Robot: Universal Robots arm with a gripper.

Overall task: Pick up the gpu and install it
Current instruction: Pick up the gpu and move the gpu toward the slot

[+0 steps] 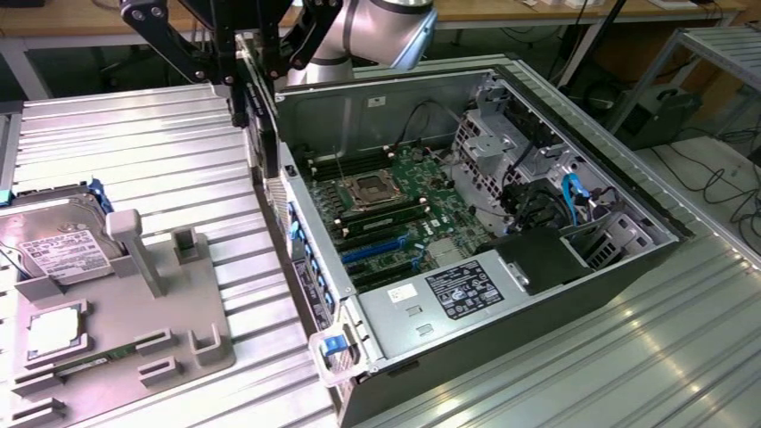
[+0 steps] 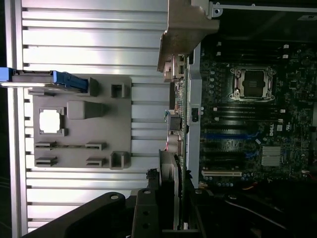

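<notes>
The black two-fingered gripper (image 1: 248, 85) (image 2: 171, 208) is clenched on the gpu (image 1: 264, 125) (image 2: 174, 124), a thin dark circuit card with a black fan shroud and a silver metal bracket at its far end. In the wrist view its fingers (image 2: 147, 210) press on either face of the card. The card hangs on edge, clear of the ribbed silver metal table (image 1: 143, 134) (image 2: 89, 29). It sits just above the long side wall of the open black and grey computer case (image 1: 511, 357) that faces the exterior view's left. In the wrist view it runs along that wall, between the table and the green motherboard (image 1: 405, 205) (image 2: 247, 124), and the bracket overlaps the case's corner. The case lies on its side with the motherboard facing up and a square metal processor socket (image 1: 366, 189) (image 2: 253, 83) exposed near the board's middle. Well apart from the card, near the table's edge at the exterior view's left, rests a grey plastic parts tray (image 1: 131, 303) (image 2: 79, 134). The tray holds a silver hard drive with a white label (image 1: 53, 245) at one end and a small square silver chip (image 1: 53, 330) (image 2: 51, 121) in a recess.
</notes>
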